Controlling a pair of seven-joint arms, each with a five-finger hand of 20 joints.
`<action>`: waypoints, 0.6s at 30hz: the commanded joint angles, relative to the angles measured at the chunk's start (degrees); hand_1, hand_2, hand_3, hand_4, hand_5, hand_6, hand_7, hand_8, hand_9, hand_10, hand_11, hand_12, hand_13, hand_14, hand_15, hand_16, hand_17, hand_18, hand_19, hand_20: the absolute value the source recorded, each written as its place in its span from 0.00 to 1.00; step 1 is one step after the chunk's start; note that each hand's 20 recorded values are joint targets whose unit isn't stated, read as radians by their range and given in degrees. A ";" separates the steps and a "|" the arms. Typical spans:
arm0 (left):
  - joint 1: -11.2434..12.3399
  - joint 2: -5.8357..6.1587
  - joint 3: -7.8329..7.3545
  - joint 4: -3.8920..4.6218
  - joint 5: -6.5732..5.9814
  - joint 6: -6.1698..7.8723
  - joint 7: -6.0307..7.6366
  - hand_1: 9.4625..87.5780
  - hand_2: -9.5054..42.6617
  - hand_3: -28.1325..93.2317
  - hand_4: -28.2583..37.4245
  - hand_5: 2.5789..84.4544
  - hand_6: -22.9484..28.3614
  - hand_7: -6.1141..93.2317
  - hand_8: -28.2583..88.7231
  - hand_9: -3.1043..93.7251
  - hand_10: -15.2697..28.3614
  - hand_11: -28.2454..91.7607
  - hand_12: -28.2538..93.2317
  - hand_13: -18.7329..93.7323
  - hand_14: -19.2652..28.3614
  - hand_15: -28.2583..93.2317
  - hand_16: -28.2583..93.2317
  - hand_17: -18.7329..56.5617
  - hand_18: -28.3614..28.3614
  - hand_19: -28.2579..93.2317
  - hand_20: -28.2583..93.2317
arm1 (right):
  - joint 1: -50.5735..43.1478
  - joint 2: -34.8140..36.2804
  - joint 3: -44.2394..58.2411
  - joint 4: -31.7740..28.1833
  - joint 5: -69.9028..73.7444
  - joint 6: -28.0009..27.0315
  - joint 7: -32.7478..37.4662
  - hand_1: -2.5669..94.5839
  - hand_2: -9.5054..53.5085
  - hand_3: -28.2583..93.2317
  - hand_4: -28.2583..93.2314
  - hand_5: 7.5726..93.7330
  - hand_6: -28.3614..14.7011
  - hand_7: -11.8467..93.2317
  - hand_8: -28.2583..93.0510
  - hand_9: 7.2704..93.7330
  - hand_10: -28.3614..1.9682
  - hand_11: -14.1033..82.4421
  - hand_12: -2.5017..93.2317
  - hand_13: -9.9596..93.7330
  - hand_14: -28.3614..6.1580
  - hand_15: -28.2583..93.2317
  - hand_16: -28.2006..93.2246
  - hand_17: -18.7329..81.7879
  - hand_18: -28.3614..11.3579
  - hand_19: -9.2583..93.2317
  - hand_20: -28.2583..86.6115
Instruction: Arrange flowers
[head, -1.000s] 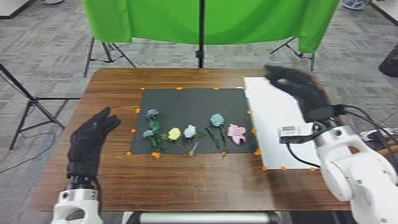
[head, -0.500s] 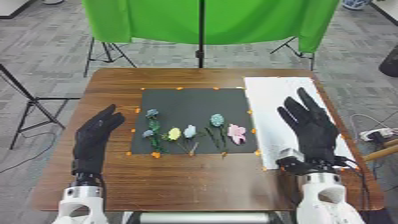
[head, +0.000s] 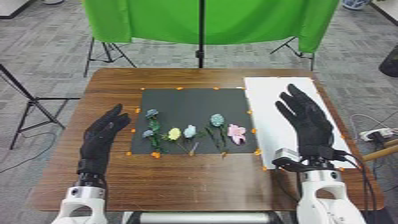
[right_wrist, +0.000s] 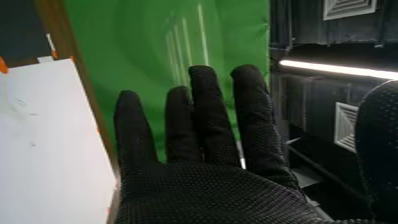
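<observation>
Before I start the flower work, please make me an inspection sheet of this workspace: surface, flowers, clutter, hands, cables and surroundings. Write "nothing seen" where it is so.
Surface: brown wooden table, with a dark sheet in the middle and a white sheet to its right.
Job's things: blue, yellow and pink flowers lie on the dark sheet, among them the yellow flower and the pink flower.
Clutter: nothing seen, apart from small orange marks along the sheets' edges.
Hands: left hand open, left of the dark sheet; right hand open, over the white sheet. Both hold nothing.
Cables: black ones beside the right wrist.
Surroundings: green cloth beyond the table, tripod at left.
</observation>
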 joint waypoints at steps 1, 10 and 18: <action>1.19 -0.55 0.03 -0.23 -0.92 1.66 0.11 0.22 0.14 0.79 0.11 0.51 0.49 0.13 0.19 0.67 0.69 0.46 0.36 0.49 0.75 0.35 0.25 0.29 0.71 0.24 0.38 | 1.11 0.49 -4.07 -0.68 2.50 15.88 -4.01 0.11 0.14 0.88 0.08 0.40 0.64 0.21 0.16 0.36 0.54 0.18 0.13 0.44 0.59 0.34 0.23 0.47 0.39 0.12 0.50; 1.29 -0.69 -0.18 0.04 -1.79 1.42 0.23 0.22 0.14 0.80 0.11 0.67 0.52 0.17 0.19 0.50 0.65 0.33 0.33 0.46 0.72 0.32 0.26 0.33 0.70 0.26 0.39 | -0.15 0.81 -1.37 -1.57 -0.75 9.10 -1.66 0.11 0.20 0.85 0.07 0.66 0.68 0.24 0.15 0.64 0.56 0.23 0.12 0.52 0.52 0.36 0.27 0.52 0.34 0.11 0.57; 1.57 -0.67 -0.11 -0.19 -2.62 2.18 0.27 0.21 0.14 0.80 0.11 0.61 0.51 0.16 0.19 0.51 0.65 0.35 0.34 0.46 0.75 0.34 0.26 0.31 0.71 0.25 0.39 | -0.66 0.86 -1.56 -2.02 0.37 8.81 -0.26 0.11 0.22 0.85 0.08 0.60 0.67 0.24 0.16 0.63 0.52 0.23 0.12 0.55 0.47 0.36 0.28 0.56 0.37 0.14 0.63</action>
